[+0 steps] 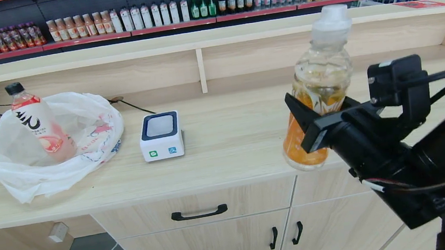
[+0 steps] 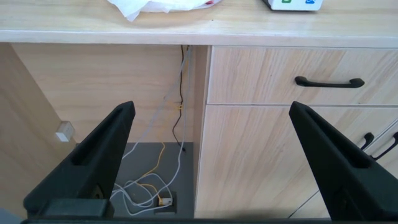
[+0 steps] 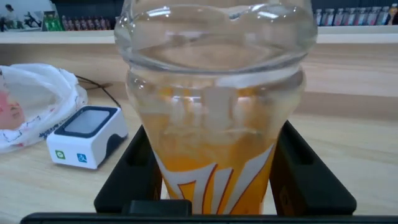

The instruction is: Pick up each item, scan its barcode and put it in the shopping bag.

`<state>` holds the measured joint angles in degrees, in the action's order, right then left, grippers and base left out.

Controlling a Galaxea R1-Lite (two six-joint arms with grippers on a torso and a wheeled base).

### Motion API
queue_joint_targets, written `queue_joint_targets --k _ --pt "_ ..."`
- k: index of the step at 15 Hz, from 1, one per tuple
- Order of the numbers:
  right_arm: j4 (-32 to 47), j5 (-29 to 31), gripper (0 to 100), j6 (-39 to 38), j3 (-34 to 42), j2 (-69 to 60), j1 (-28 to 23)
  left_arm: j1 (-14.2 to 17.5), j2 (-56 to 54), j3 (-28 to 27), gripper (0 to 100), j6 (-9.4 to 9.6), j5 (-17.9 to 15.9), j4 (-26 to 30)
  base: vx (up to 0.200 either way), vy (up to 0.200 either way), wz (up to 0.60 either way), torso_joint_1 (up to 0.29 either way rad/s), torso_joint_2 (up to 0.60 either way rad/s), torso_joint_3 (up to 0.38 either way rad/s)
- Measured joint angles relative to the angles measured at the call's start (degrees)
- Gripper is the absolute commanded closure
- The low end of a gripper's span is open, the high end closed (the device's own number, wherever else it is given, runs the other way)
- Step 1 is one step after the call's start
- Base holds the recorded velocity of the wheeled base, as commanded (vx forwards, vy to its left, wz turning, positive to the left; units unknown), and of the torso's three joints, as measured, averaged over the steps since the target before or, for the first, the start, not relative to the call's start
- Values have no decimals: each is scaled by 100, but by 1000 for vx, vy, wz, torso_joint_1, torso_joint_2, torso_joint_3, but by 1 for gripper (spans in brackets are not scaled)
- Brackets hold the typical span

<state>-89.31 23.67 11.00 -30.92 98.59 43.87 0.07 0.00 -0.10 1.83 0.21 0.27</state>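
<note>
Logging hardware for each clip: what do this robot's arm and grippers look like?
The right arm is matte black with rounded housings, a thin cable along it and a boxy black camera mount with a looped bracket at the wrist. The right gripper and left gripper each have two flat, black, wedge-shaped fingers.

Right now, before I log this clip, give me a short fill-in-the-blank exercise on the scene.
1. The right arm's jaws are shut on the orange bottle, whose cap is ___.
2. The pink bottle stands in the shopping bag; its cap is ___.
3. The left arm's jaws, facing the cabinet front, are ___.
Missing words: white; black; open.
</note>
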Motion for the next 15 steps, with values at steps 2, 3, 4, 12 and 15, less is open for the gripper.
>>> queue_joint_targets --k 2,3,4,12,15 --pt "-39 -6 100 383 438 -154 67 0 0 0 0 6 -5 0 0 0 0 0 0 0" --pt "-68 -15 100 607 573 -243 243 0 0 0 0 5 -5 0 0 0 0 0 0 0" --pt "-71 -20 100 848 663 -306 468 0 0 0 0 2 -2 -2 0 0 0 0 0 0" --pt "-61 -720 100 4156 741 -233 2032 -5 0 0 0 -6 0 0 0 0 0 0 0 0" --pt "-72 -901 100 5215 485 -126 2293 -7 0 0 0 -6 -5 -2 0 0 0 0 0 0"
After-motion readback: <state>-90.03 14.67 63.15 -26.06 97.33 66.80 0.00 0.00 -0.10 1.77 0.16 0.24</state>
